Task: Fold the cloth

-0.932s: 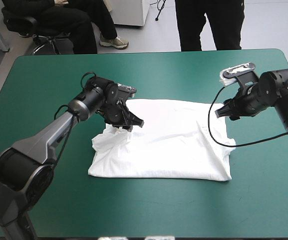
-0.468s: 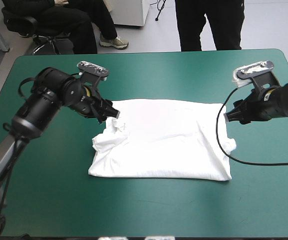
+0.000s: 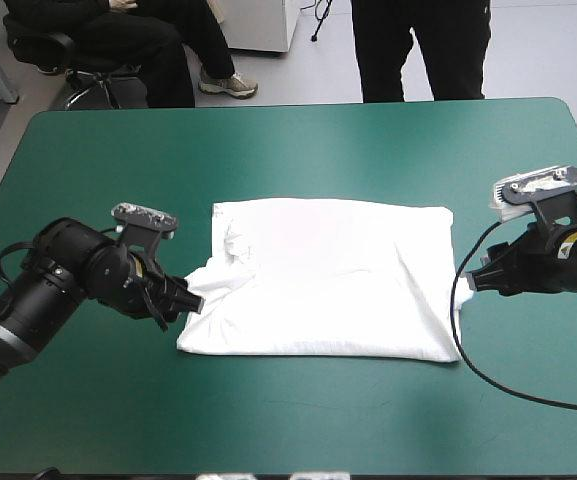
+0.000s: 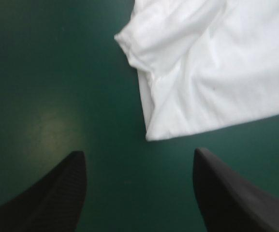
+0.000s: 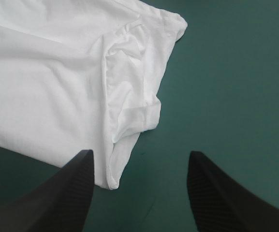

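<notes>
T-shirt lies flat, long side left to right. Left gripper open, right gripper part open, near its ends.

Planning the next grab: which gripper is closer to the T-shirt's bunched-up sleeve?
Left. The left gripper hovers open just beside the bunched sleeve; the right gripper sits across the T-shirt, at its opposite edge.

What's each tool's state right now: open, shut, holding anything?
Left tool: open, holding nothing.
Right tool: part open, holding nothing.
</notes>
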